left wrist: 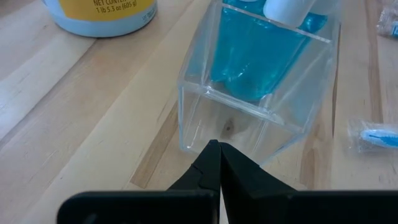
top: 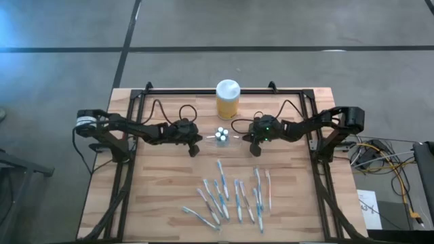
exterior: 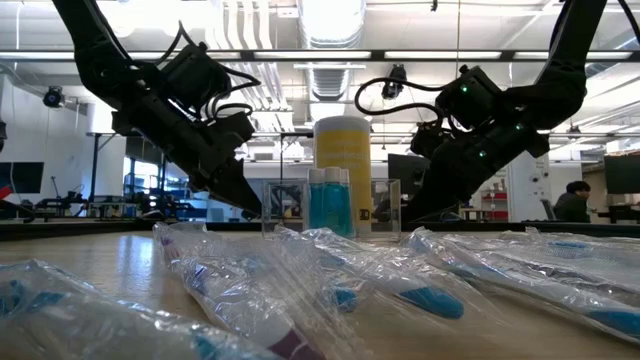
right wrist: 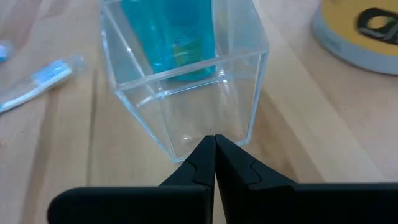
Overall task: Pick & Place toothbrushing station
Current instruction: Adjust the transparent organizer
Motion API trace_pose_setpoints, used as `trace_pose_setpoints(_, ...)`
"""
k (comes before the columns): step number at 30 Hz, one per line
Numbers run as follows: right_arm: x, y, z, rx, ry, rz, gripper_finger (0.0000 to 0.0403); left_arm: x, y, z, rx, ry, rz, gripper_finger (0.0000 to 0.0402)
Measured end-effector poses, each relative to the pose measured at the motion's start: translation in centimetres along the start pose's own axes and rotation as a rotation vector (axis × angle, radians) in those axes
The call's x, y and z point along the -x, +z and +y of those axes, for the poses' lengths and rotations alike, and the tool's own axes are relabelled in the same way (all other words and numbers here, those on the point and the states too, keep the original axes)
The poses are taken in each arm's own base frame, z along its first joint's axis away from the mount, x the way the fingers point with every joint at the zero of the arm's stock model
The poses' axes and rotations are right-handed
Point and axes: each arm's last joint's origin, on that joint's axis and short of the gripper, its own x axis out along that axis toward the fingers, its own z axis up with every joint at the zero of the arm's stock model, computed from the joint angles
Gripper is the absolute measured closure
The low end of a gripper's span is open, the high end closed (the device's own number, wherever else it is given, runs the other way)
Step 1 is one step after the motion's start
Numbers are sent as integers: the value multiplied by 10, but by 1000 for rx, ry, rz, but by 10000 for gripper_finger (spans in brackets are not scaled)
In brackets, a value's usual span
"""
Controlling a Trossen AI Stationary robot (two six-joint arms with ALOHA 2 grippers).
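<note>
Dark and pressed together, the fingers of your left gripper (top: pixel 194 150) sit at the left end of the small clear plastic holder (top: pixel 222 135), holding nothing; in the left wrist view the closed fingertips (left wrist: pixel 214 152) point at the holder's near bottom corner (left wrist: pixel 205 146), just beside or touching it, you cannot tell which.

The holder stands upright at the middle of the light wooden slatted table (top: pixel 163 196), between the two grippers. Inside it you can see blue liquid-filled little bottles with white round caps (top: pixel 222 134), in the middle part of the holder; the end compartments facing each wrist camera look empty.

Just behind the holder stands the yellow jar with a white lid (top: pixel 228 99).

Nearer the front edge of the table, well apart from the holder, lie the slim blue-and-white toothbrushes in clear wrappers (top: pixel 224 193), spread loosely side by side.

Your right gripper (top: pixel 251 147) is at the holder's right end, its fingers also closed on nothing, their tips (right wrist: pixel 214 146) right at the clear wall (right wrist: pixel 186 112).
</note>
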Motion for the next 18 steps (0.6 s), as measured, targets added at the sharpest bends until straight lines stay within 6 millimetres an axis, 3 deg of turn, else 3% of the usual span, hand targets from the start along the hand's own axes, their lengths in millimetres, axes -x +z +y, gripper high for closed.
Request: trace_pose_setpoints(18,1,-4,0,-37,-16,33,394,0,0,-1,-26,-28,6,386)
